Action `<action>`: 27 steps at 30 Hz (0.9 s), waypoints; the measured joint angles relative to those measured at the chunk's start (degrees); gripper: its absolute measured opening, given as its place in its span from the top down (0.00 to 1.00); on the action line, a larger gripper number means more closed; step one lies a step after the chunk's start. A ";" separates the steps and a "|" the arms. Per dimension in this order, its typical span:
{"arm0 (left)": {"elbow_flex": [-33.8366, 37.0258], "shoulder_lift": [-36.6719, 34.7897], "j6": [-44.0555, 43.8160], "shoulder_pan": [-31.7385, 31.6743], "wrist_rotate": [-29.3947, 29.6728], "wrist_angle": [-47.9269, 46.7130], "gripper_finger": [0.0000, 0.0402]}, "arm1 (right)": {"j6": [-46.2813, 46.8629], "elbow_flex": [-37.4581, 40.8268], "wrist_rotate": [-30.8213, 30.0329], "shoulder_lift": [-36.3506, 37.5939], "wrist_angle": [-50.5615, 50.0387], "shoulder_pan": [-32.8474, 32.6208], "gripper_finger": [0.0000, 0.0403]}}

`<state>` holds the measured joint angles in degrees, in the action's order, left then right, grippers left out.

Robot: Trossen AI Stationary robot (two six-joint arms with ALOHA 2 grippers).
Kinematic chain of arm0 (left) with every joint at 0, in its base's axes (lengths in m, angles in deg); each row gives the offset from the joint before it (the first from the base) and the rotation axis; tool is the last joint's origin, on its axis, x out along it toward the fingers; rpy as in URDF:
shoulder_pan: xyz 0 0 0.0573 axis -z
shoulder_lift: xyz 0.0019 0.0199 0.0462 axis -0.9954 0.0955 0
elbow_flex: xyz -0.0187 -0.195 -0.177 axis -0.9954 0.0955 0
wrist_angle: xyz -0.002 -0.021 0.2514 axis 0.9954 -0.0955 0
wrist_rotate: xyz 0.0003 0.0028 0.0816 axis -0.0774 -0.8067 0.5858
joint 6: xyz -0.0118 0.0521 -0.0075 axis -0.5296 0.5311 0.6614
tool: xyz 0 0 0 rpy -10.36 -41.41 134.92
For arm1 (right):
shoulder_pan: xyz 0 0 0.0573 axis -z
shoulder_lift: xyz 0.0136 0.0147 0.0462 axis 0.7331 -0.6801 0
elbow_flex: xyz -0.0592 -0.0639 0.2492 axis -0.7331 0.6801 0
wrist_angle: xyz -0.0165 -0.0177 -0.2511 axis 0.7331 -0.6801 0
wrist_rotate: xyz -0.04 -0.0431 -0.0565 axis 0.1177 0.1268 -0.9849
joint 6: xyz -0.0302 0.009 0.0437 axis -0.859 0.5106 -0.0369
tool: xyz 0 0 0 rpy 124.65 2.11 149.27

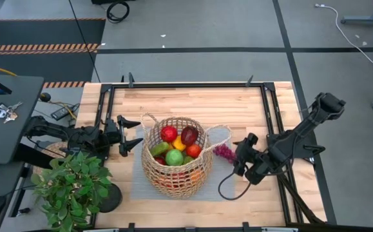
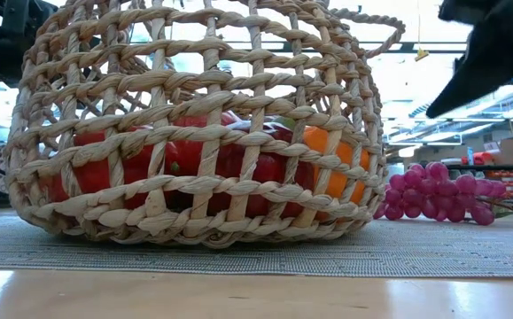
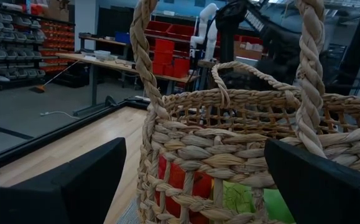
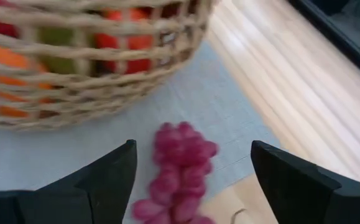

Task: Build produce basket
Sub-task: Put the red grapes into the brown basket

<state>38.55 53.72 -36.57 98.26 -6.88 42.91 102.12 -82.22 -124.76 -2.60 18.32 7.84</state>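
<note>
The tan wicker basket [image 1: 175,156] stands on a grey mat [image 1: 219,187] at the table's middle and holds red and green apples, a yellow pepper and dark red fruit [image 1: 189,135]. A bunch of purple grapes [image 1: 224,152] lies on the mat just right of the basket; it also shows in the low view [image 2: 438,190] and the right wrist view [image 4: 178,168]. My right gripper [image 1: 239,158] is open, just right of and above the grapes, its fingers on either side of them [image 4: 192,180]. My left gripper [image 1: 133,132] is open at the basket's left loop handle [image 3: 145,74], touching nothing.
A potted green plant [image 1: 70,187] stands at the table's near left corner, close to my left arm. A black frame [image 1: 270,109] runs round the wooden table top. Bare wood lies beyond the basket toward the far edge.
</note>
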 joint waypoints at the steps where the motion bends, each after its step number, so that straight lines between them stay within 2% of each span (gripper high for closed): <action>1: -0.02 -0.02 -0.02 0.00 0.00 0.00 0.03 | -0.65 1.44 -0.63 0.48 1.20 0.39 0.20; 10: -0.02 0.00 -0.02 -0.02 0.00 -0.02 0.03 | -10.40 9.01 -1.90 3.21 10.63 4.28 0.05; 16: 0.00 0.00 -0.02 0.00 0.00 0.00 0.03 | -19.04 13.78 -2.98 6.75 18.42 5.05 0.02; 23: -0.02 -0.02 -0.02 -0.02 0.00 -0.02 0.03 | -26.63 25.96 -2.27 12.34 36.91 5.05 0.02; 27: 0.00 -0.02 -0.02 0.00 0.00 -0.02 0.03 | -31.09 32.80 1.43 14.13 53.04 6.28 0.02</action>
<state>38.55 53.70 -36.60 98.26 -6.88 42.89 71.02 -49.43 -123.32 11.53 71.36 14.12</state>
